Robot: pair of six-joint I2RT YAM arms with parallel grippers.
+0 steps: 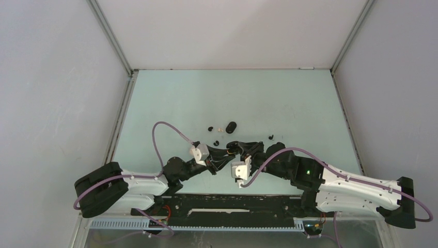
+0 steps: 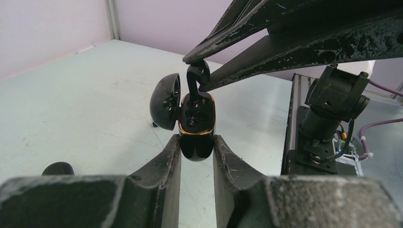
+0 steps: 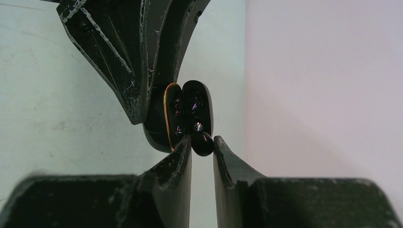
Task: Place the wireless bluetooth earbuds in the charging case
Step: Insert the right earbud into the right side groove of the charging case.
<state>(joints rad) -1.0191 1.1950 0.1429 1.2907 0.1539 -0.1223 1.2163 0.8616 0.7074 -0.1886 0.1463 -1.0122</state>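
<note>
My left gripper [image 2: 196, 144] is shut on the lower body of a glossy black charging case [image 2: 196, 130] with a gold rim, held upright above the table. Its lid [image 2: 165, 100] hangs open to the left. My right gripper [image 3: 203, 140] is shut on a black earbud [image 2: 197, 77], which stands stem-down in the case's open top. In the right wrist view the earbud [image 3: 202, 144] sits between my fingertips right against the case [image 3: 177, 116]. From above, both grippers meet near the table's front middle [image 1: 243, 150].
On the table behind the grippers lie a second black case [image 1: 231, 126], a black earbud [image 1: 210, 128], a whitish earbud [image 1: 219, 129], and further black earbuds [image 1: 216, 141] [image 1: 271, 136]. A dark rounded object [image 2: 57, 167] lies low on the left.
</note>
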